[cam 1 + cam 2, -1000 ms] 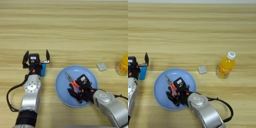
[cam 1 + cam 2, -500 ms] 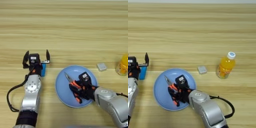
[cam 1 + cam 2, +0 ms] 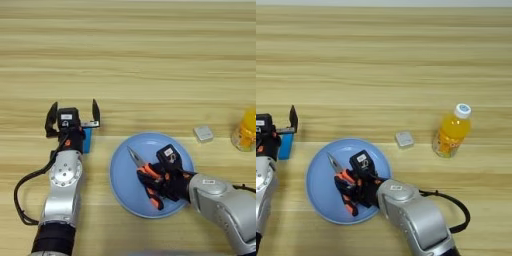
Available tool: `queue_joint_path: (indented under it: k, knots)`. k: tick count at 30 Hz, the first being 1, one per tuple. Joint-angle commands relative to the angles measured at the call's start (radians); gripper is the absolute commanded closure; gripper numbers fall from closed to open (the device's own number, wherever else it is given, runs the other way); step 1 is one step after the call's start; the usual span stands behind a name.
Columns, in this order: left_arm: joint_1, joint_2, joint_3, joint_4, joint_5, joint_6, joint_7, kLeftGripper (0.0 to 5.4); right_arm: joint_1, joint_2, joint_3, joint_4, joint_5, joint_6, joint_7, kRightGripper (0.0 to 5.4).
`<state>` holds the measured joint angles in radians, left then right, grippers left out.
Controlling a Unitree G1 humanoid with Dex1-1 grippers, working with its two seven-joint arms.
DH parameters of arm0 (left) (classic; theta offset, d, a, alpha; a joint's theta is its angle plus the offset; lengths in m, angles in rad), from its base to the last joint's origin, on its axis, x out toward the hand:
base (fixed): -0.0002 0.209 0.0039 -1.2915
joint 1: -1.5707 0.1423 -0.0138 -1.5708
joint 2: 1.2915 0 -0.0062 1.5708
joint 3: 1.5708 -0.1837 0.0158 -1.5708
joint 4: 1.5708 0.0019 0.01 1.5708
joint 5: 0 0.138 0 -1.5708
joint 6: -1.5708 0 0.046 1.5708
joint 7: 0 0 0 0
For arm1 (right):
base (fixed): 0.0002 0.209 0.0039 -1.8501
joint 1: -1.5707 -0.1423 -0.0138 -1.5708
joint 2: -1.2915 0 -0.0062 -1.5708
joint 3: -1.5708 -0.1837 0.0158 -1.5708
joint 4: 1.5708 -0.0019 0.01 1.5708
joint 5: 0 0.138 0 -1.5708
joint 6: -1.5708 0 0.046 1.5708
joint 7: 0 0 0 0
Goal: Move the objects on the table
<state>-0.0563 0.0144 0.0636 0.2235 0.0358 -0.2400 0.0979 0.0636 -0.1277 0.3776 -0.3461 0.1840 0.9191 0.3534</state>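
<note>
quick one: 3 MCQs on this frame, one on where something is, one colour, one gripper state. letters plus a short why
1. Where are the pliers?
A. on the bare table beside the bottle
B. over the plate, in the right gripper
C. under the left gripper

2. What colour is the plate?
A. light blue
B. red
C. green

3. How do the left gripper's fingers stand?
A. closed on the white block
B. closed on the bottle
C. spread open, holding nothing

Answers:
1 B: the right gripper is wrapped around the orange-and-black handles above the plate, nose pointing up-left.
2 A: the round plate is light blue against the wooden table.
3 C: the left gripper shows two black fingers wide apart, with the blue block just behind them, while the white block and bottle sit far to the right.
</note>
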Motion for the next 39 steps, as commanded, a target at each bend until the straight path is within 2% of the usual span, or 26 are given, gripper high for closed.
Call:
queue_joint_path:
  k: [1,8,16,23,39]
  knots:
    - [0.006,-0.001,-0.006,-0.026,0.019,0.037,0.014,0.0,0.1,-0.01,-0.006,0.153,0.041,0.231,-0.013,3.09]
    - [0.004,0.0,-0.005,-0.023,0.019,0.039,0.015,0.0,0.035,0.102,-0.109,0.165,0.15,0.229,-0.016,3.11]
    - [0.001,0.002,-0.004,-0.021,0.017,0.043,0.015,0.0,-0.008,0.164,-0.191,0.202,0.252,0.206,-0.019,3.12]
    - [-0.002,0.002,-0.004,-0.016,0.017,0.041,0.015,0.0,-0.031,0.174,-0.222,0.215,0.29,0.196,-0.029,3.13]
    - [0.0,0.003,-0.003,-0.018,0.017,0.042,0.014,0.0,-0.075,0.149,-0.264,0.113,0.324,0.208,-0.055,3.13]
